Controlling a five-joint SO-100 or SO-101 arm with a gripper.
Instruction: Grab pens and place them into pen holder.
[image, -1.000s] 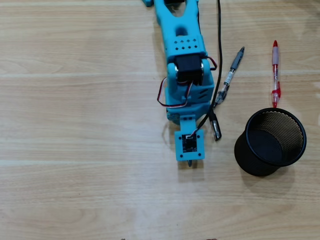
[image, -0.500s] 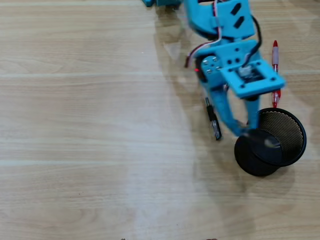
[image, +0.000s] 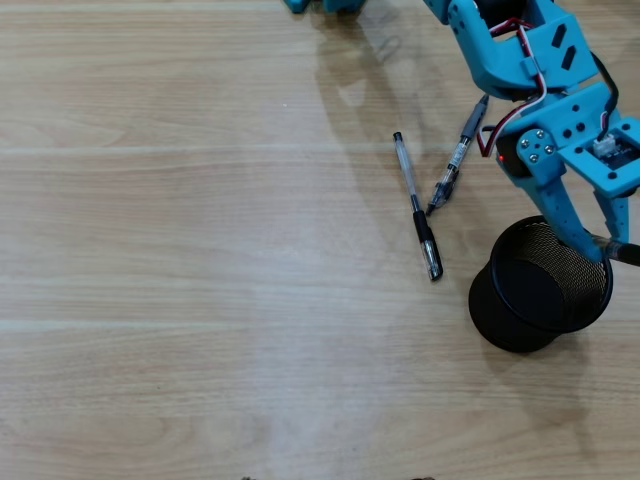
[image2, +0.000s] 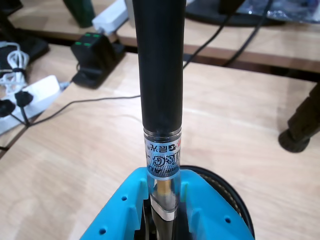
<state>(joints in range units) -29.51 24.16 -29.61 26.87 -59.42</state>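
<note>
Pens: my hand (image: 600, 243) pinches the black one with a clear middle (image2: 160, 100) over the pen holder's (image: 497, 318) right rim; two more pens (image: 416, 205) (image: 458, 154) lie apart on open table (image: 180, 250) left of it.

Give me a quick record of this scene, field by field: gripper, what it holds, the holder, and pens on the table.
gripper: gripper shut on a pen, over the holder's right rim in the overhead view
held pen: black pen with clear middle
pen holder: black mesh cup, no pens visible inside
pens on table: clear pen with black cap; grey-and-clear pen
red pen: not visible
</note>
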